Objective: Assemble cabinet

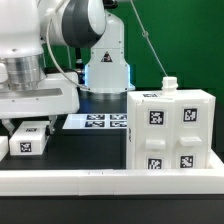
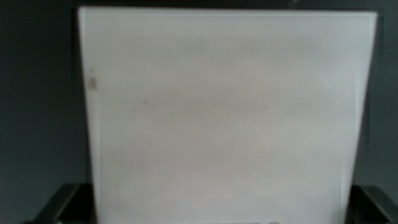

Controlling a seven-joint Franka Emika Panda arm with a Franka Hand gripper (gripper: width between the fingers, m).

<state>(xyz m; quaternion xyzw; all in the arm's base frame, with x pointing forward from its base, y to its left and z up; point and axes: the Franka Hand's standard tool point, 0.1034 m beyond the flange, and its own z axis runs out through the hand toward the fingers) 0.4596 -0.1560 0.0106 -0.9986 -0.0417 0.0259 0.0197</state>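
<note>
The cabinet (image 1: 170, 130), a large white boxy shell with two tagged doors on its front, stands at the exterior view's right. A smaller loose white part (image 1: 28, 142) with a black-and-white tag lies on the dark table at the left. My gripper (image 1: 29, 127) hangs straight over it. In the wrist view this part's plain white face (image 2: 222, 110) fills nearly the whole picture. My dark fingertips (image 2: 59, 205) show only at the two lower corners, wide apart, one on each side of the part. The gripper (image 2: 217, 210) is partly closed, and I see it grip the part from both sides.
The marker board (image 1: 100, 122) lies flat behind, in front of the arm's white base (image 1: 105, 70). A long low white rail (image 1: 100, 180) runs along the near edge of the table. A green wall stands behind.
</note>
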